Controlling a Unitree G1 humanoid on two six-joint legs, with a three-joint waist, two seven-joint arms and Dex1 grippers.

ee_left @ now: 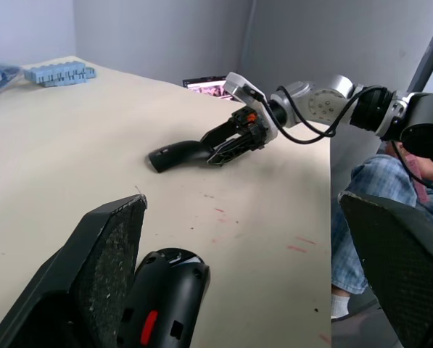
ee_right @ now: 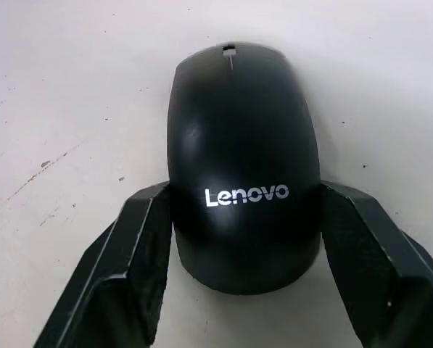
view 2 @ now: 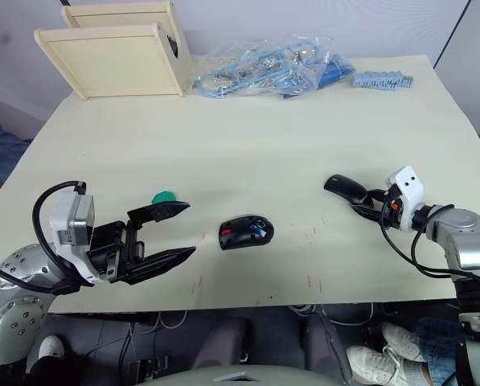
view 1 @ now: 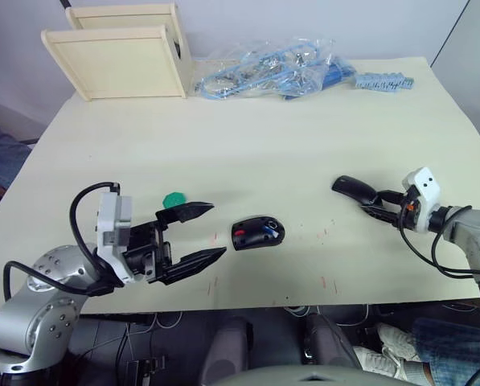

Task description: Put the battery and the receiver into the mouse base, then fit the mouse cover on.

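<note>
Battery [view 1: 269,234] sits in the base [view 1: 257,232]. Right claw [view 1: 374,203] grips the cover [view 1: 354,188] on the table [view 1: 304,137]; left claw [view 1: 203,234] gapes empty. Cover remains unfitted; receiver unclear.

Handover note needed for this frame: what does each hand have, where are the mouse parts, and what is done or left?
Left hand: open, empty, beside the mouse base, which lies near the front edge of the table.
Right hand: fingers against both sides of the mouse cover, to the base's right.
Done: the battery looks seated in the base. The receiver cannot be made out.
Left: check the receiver, then fit the cover on.
</note>
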